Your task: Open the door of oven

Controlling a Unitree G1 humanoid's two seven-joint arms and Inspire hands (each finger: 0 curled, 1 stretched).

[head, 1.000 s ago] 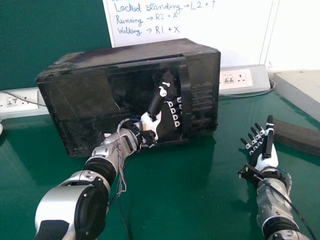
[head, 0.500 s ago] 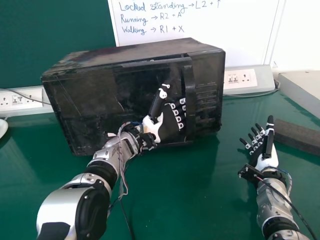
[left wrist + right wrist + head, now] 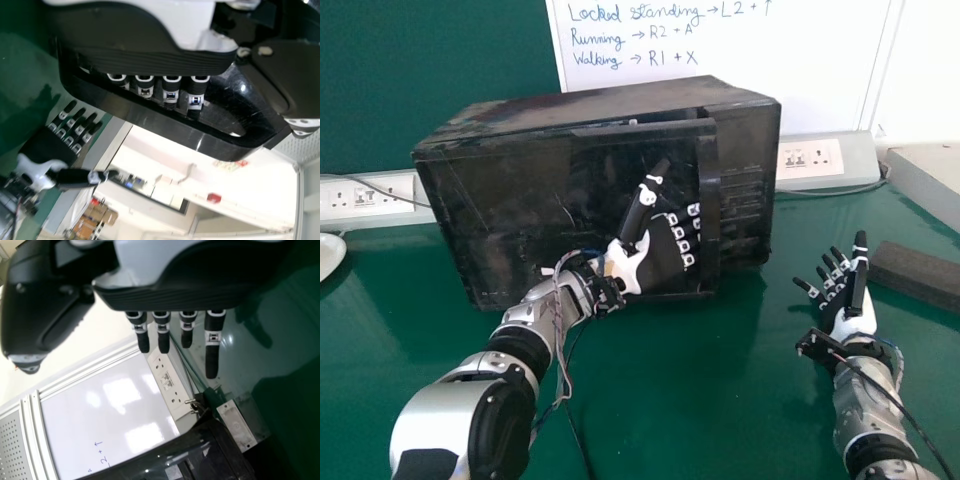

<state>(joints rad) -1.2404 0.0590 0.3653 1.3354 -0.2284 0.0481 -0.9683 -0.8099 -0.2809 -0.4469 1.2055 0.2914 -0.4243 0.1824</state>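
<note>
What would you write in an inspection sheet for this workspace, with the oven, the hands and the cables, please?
Surface: green table, glossy, under the oven.
Job's things: black oven; its scratched door looks slightly ajar at the handle side.
Clutter: dark block beyond the right hand; white round item at the head view's left edge.
Grippers: left hand reaches its fingers in behind the handle; right hand open, idle over the table's right side.
Cables: loose wires along the left arm; a wall cable by the left sockets.
Surroundings: whiteboard with writing, behind the oven.
</note>
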